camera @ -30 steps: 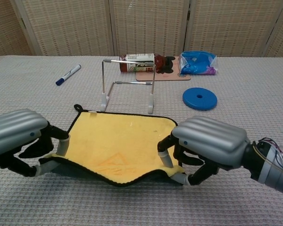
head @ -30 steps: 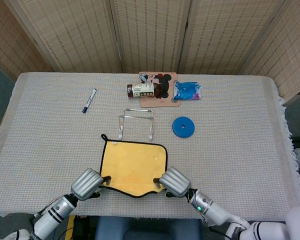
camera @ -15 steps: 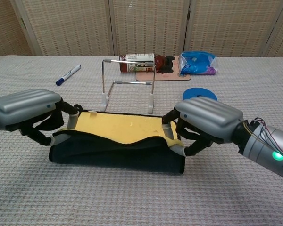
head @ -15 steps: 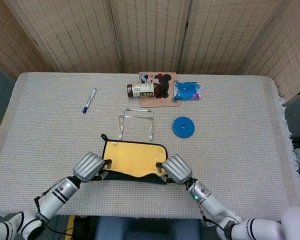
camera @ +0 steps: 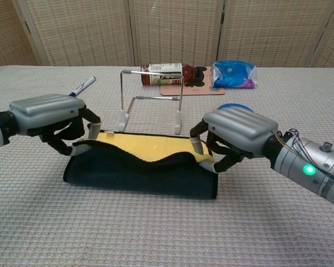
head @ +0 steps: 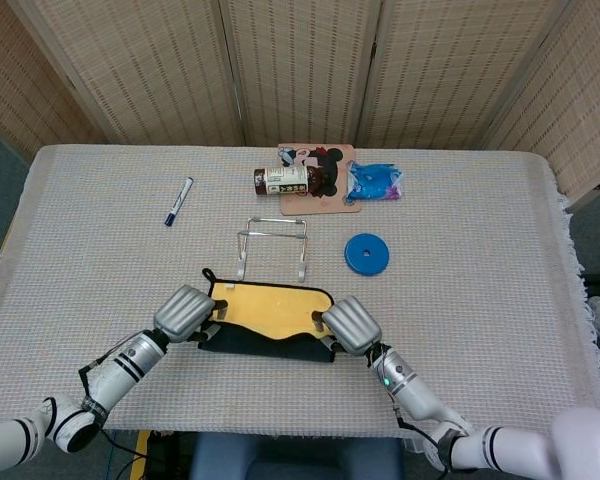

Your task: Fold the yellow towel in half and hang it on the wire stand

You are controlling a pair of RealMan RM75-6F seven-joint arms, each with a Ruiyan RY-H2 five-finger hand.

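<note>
The yellow towel (head: 273,306) (camera: 150,151) lies near the table's front edge, its near half turned up and over so the dark underside (camera: 139,175) faces forward. My left hand (head: 185,313) (camera: 47,114) pinches the lifted left corner. My right hand (head: 346,325) (camera: 239,130) pinches the lifted right corner. The lifted edge sags in the middle and hangs over the far half of the towel. The wire stand (head: 272,246) (camera: 151,100) stands upright just behind the towel, with nothing on it.
Behind the stand a brown bottle (head: 283,180) lies on a cartoon mat (head: 325,178) beside a blue packet (head: 375,182). A blue disc (head: 366,254) sits right of the stand. A marker (head: 178,200) lies at the far left.
Both hands have carried the towel's near edge up and away from me, over the far half. The fold has grown and less yellow shows.
</note>
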